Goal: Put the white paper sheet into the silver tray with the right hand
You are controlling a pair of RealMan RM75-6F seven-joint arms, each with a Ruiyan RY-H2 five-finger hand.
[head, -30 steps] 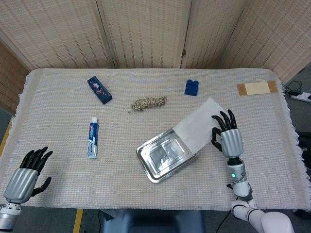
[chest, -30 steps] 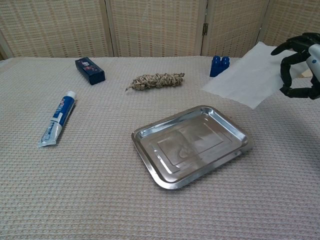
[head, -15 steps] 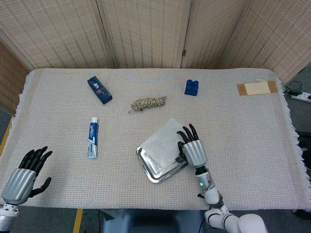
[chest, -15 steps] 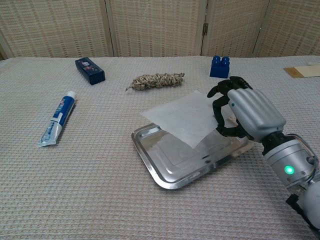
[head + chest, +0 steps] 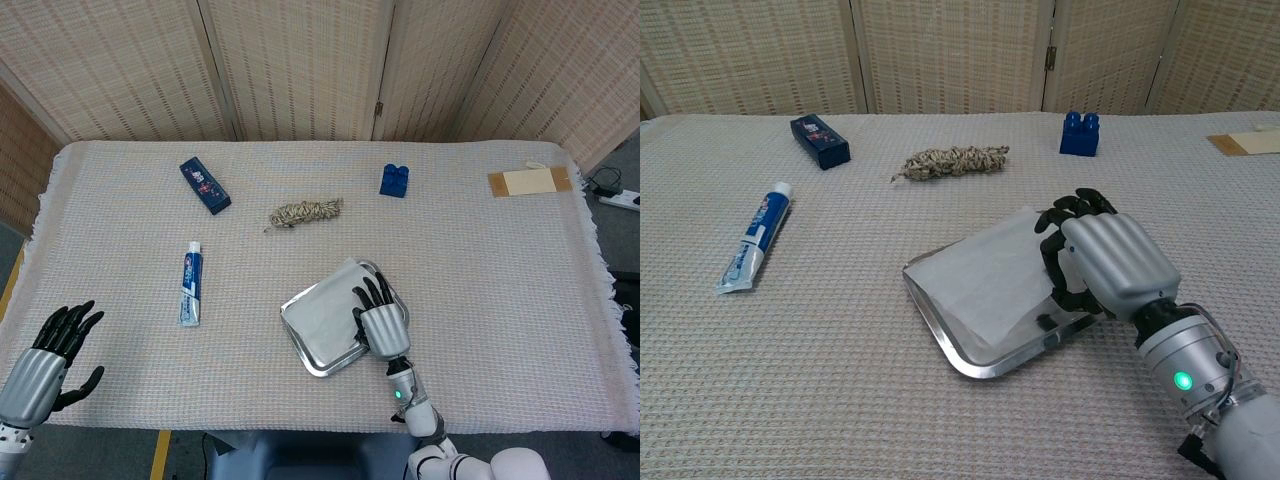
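The right hand's fingers (image 5: 1072, 208) curl down over the right edge of the white paper sheet (image 5: 985, 282), with the thumb tucked beneath. They appear to pinch that edge, though the contact itself is hidden under the right hand (image 5: 1102, 262). In the head view the right hand (image 5: 378, 318) hangs over the right part of the silver tray (image 5: 322, 364).

The paper sheet (image 5: 325, 314) now lies over the tray and covers most of its floor. Its far corner rides up over the far rim, and the held edge looks lifted off the metal, so it is not yet flat.

The sheet should handle as very light and limp. It will likely sag away from any hold, crease easily and slide on polished metal. An edge or corner is the only sensible place to grip it, as the fingers do now. Letting go low and gently should keep it from drifting.

The sheet's long axis runs diagonally, from near-left to far-right, roughly in line with the tray (image 5: 940, 332). Its far-right corner points toward the blue block (image 5: 1079, 134).

The left hand (image 5: 45, 358) hovers above the near-left edge of the counter (image 5: 820, 380), fingers spread and holding nothing.
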